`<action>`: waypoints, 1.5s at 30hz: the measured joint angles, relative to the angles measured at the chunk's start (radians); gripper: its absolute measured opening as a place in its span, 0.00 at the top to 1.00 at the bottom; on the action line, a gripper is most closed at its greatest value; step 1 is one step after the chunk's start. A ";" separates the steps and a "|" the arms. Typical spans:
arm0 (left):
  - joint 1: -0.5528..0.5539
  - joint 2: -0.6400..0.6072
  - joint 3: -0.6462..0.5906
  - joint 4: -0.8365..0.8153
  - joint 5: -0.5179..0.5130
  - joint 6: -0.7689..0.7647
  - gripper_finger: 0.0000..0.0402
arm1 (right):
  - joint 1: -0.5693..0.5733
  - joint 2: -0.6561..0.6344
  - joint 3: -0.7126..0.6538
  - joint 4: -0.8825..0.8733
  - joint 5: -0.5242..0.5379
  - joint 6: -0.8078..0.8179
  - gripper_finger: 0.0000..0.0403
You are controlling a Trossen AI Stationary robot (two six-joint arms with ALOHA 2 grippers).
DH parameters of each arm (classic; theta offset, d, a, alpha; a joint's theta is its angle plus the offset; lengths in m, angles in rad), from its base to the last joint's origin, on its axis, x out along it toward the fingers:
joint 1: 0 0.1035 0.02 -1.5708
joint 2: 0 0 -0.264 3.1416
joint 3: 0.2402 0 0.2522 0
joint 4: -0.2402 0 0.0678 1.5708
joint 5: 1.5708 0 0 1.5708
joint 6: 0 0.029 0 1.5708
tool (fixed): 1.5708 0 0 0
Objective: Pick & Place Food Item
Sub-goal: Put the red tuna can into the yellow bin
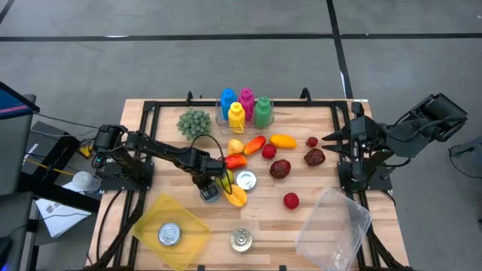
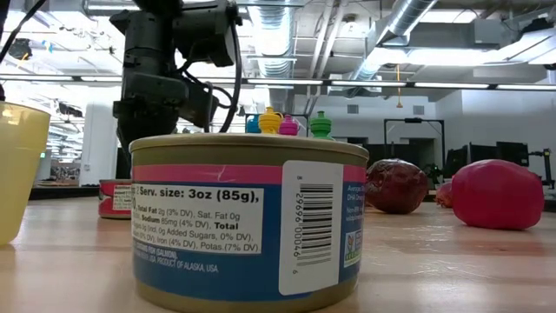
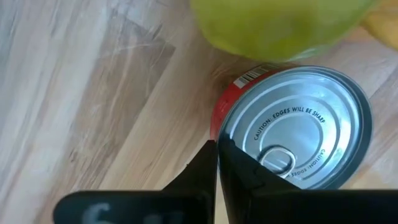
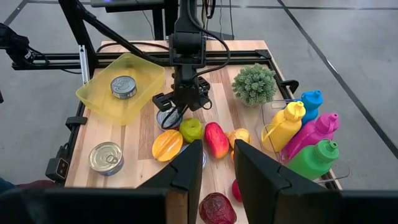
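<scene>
Clearly the left claw [image 3: 217,163] is pinched fully shut with nothing between its fingers, their tips pressed together at the rim of the red can [image 3: 292,127] directly under it. My worry is a miss: lifting now would likely leave the can on the table [image 1: 316,184], or nudge it sideways. Just past the can sits a green fruit [image 4: 191,129], crowding that side, with an orange piece [image 4: 166,144] beside it. The yellow tray [image 1: 172,228], holding another can [image 1: 169,234], lies near. The right claw [image 1: 328,138] waits part open, well apart.
</scene>
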 joint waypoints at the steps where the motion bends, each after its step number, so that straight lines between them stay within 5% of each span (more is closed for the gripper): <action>1: 0.000 0.000 0.000 -0.009 0.000 0.000 1.00 | 0.000 0.000 0.000 0.000 0.000 0.000 0.79; 45: -0.002 -0.283 0.000 -0.124 0.040 -0.113 1.00 | 0.000 0.019 0.000 0.000 0.000 -0.008 0.79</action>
